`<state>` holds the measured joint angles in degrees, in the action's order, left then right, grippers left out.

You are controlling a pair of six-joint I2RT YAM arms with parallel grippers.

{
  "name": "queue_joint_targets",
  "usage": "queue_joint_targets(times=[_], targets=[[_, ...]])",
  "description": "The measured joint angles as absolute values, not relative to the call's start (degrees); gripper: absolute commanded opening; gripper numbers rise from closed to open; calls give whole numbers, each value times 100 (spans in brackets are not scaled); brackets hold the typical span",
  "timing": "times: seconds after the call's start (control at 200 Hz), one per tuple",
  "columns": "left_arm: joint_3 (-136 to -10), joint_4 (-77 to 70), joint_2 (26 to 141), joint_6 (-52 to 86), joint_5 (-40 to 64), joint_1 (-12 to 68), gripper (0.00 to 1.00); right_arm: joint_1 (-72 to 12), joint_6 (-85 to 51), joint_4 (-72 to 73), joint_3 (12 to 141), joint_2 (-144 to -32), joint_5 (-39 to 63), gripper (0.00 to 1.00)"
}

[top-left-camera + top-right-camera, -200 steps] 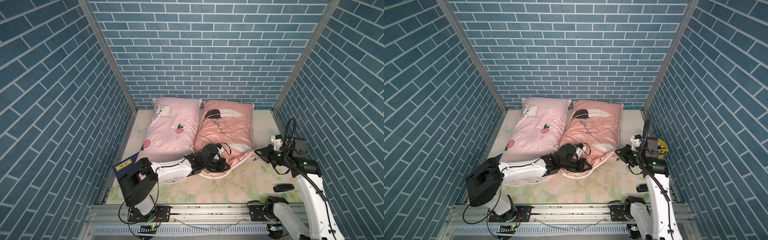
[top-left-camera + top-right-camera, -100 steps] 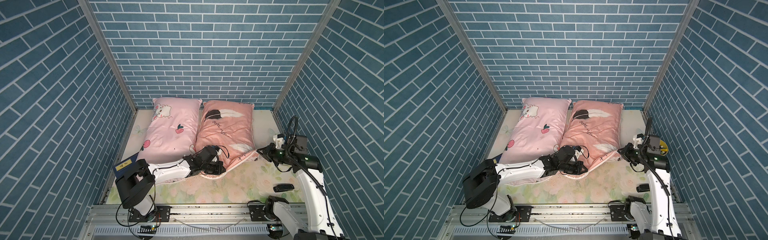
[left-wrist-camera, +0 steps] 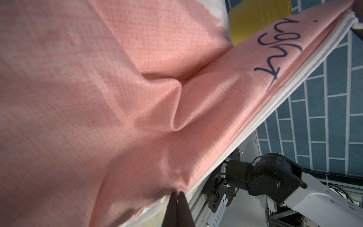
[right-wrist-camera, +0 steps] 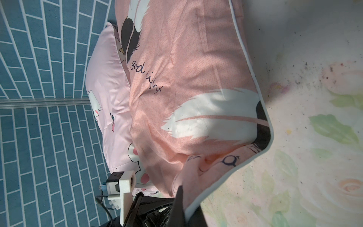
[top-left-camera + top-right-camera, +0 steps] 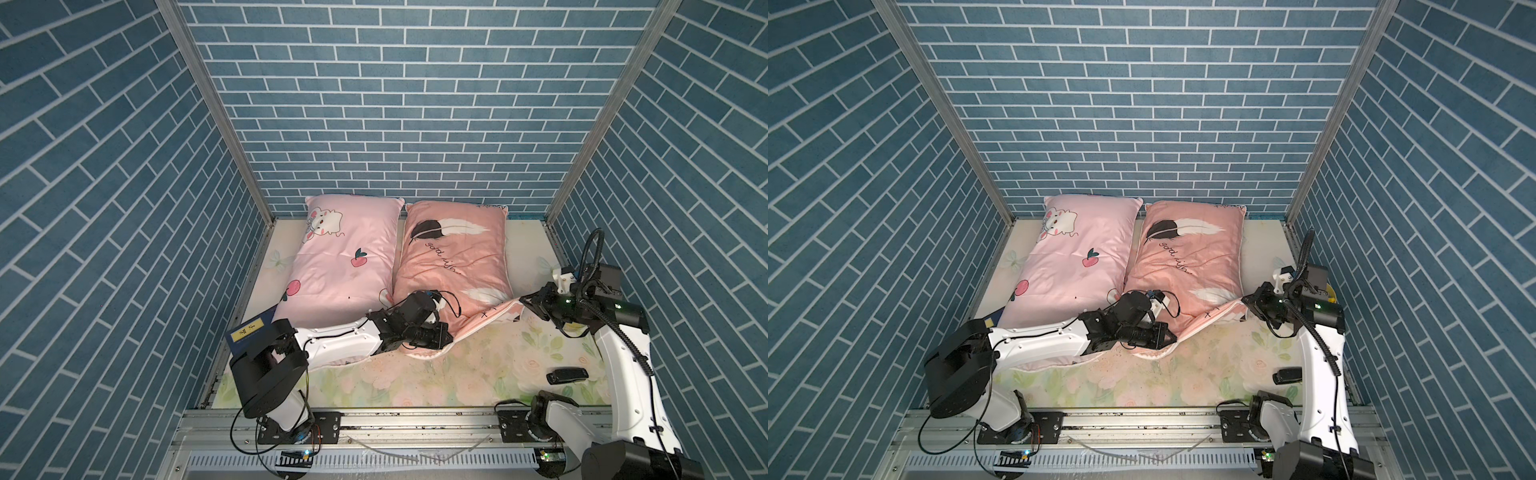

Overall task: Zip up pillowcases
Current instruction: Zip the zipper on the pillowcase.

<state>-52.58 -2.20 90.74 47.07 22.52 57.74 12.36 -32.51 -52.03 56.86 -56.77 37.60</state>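
Top view, L hand [image 5: 449, 338] pinching salmon pillowcase [image 5: 457, 253], R hand [image 5: 525, 302] too

Light pink pillowcase [image 5: 345, 266] with red fruits, salmon pillowcase [image 5: 461, 266] with black-white feathers, pale floral sheet [image 5: 457, 374]

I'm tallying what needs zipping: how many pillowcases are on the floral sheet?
2. The light pink pillowcase lies at the back on the left; the salmon pillowcase lies right beside it on the right. Another could hide beneath them, but none shows.
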Motion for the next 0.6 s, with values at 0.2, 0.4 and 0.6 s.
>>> queue_joint_targets(times=[0.2,0.4,0.6], targets=[[-5443,-314,9124,4890,2294,5782,0,1424,-3122,-5175,6027,-6241,4029,36],[-5872,-714,9666,5743,2477,5542,0,1542,-2698,-5153,6512,-6346,4265,83],[-6593,-1033,10173,6320,2539,5389,0,1378,-2220,-5568,6425,-5522,4860,68]])
